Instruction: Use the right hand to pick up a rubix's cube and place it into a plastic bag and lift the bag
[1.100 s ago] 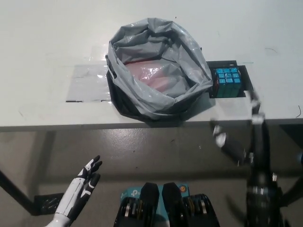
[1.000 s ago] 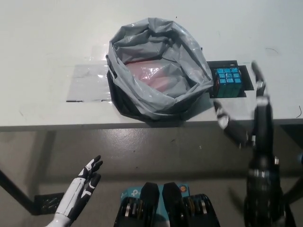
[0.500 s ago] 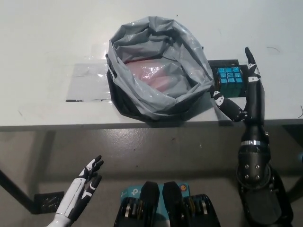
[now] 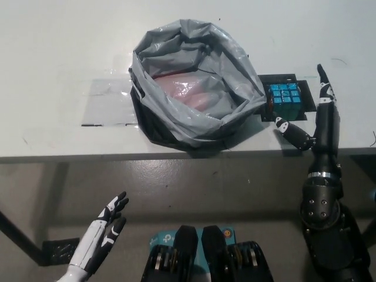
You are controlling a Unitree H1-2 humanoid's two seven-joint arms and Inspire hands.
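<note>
Rubik's cube, its top face all turquoise, sits on a dark mat on the worktop, just right of the grey plastic bag and not yet held. Within the last second the black right hand has moved forward and down to the cube's right side; its fingers are spread, one long finger reaching past the cube's far corner and another lying by its near edge, touching nothing that can be made out. That looks like the approach before a grasp. The bag stands open, mouth rolled wide, with something pinkish and crinkled inside. The white left hand rests low, fingers apart, at about the worktop level.
</note>
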